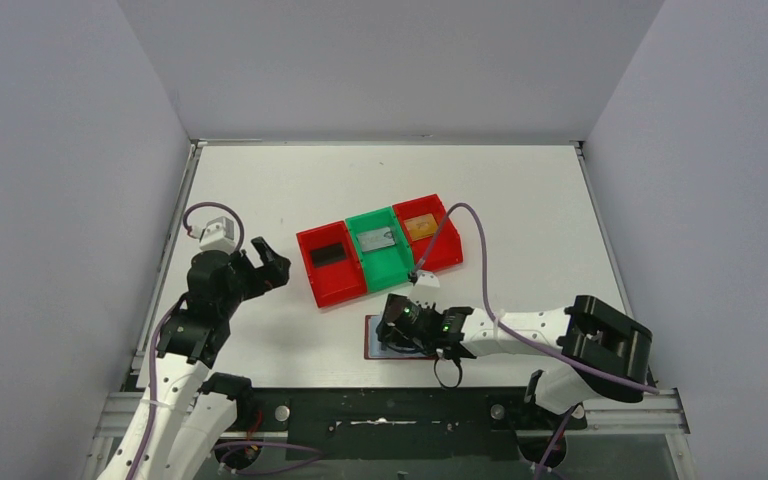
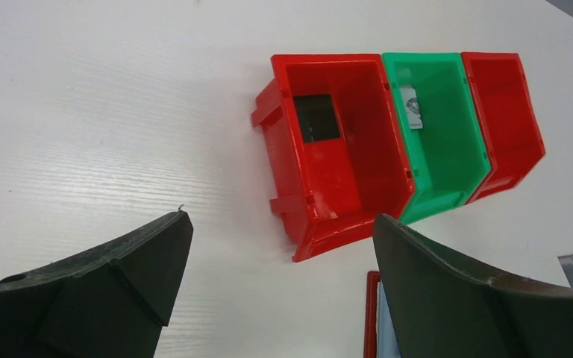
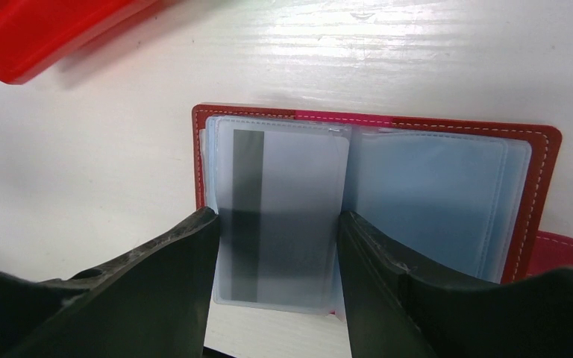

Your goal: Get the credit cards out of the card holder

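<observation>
On the left, the left jaws hang over bare desk (image 1: 260, 190), spread wide and holding nothing. At mid-desk stand three bins in a row. The left red bin (image 1: 345, 292) holds a black card (image 1: 329, 254), the green bin (image 1: 392, 275) a silver-grey card (image 1: 375, 240), and the right red bin (image 1: 445, 255) a gold-tan card (image 1: 420, 225).

Just in front of the bins, near the desk's front edge, the card holder (image 3: 433, 194) lies open and flat. Its opened length runs left to right in the wrist view. One pale card (image 3: 283, 209) sits in the left clear pocket, its long axis parallel to the spine and its dark stripe along its left long edge. Which way the pocket mouth faces cannot be told.

The right jaws stand partly apart, one on each long edge of that card. Whether they actually clamp it cannot be told.

The card is probably light, stiff and slick, while the sleeve is soft and may cling. A hold across the long edges or on an exposed short end seems best. The light holder may drag along unless it is held down.
</observation>
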Robot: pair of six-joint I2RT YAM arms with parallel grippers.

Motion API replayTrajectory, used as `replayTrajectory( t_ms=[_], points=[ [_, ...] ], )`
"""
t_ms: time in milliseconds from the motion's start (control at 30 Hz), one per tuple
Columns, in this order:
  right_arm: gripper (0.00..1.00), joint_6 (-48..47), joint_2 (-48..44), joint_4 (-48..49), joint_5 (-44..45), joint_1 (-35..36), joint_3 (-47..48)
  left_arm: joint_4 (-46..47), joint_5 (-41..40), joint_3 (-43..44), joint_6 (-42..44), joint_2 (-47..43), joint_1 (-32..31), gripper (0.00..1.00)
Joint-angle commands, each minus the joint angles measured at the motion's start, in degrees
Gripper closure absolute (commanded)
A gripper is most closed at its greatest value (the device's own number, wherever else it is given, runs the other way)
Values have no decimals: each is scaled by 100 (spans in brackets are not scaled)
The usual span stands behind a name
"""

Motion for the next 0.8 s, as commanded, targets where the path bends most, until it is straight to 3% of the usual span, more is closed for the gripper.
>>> replayTrajectory(
  t_ms=[0,200,267,467,767],
  points=[
    [57,-25,-416,1502,-545,-235,-493,655,1094,-108,-124,-80,31,7],
    [55,66,-610,2133,-821,-409,-992,2139,3622,-728,-1081,170,-59,17],
    [55,93,-597,2238,-882,-444,-1069,2083,3881,-665,-1032,418,-291,19],
    [54,130,-538,2697,-1108,-545,-1263,1816,2930,-535,-776,980,-1758,20],
    [52,300,-665,2864,-1105,-610,-1544,3473,2405,-1334,-1826,1871,-2849,21]
  ],
)
